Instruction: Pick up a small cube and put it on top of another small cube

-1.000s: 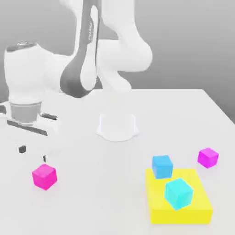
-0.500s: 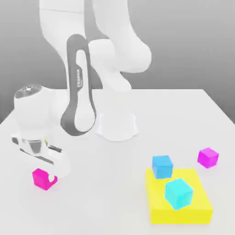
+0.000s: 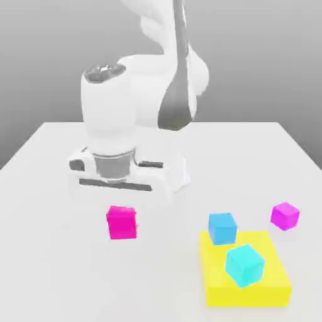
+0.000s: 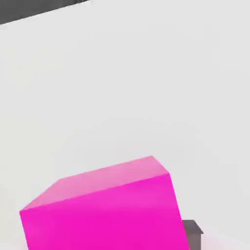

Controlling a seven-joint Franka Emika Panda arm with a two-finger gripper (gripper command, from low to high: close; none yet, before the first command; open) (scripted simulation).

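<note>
Holding the small cube (image 3: 121,222) between them, the jaws seem to be clenched on it. In the hand view the hot-pink cube (image 4: 105,210) sits very close to the camera, and a dark finger pad (image 4: 192,230) lies just against one of its sides. In the exterior view the cube hangs directly under the white wrist (image 3: 116,166) of the arm. I judge that it is lifted a little off the surface (image 3: 56,264), though the gap under it is not easy to read.

The other small cubes all lie toward the exterior view's right of the jaws. Nearest is a blue cube (image 3: 222,227), which stands on the flat yellow block (image 3: 251,290), near its far edge. A lighter cyan cube (image 3: 244,265) rests on top of that block. A purple-magenta cube (image 3: 285,216) stands alone, further right and well apart from the rest.

The coming move depends on this one relation: the held cube must travel toward the exterior view's right and stay high enough to pass over the top of the chosen cube. The pink cube looks nearly square to the blue one, so probably little turning is needed. The blue cube is the shortest way; the purple-magenta one has more free room around it.
</note>
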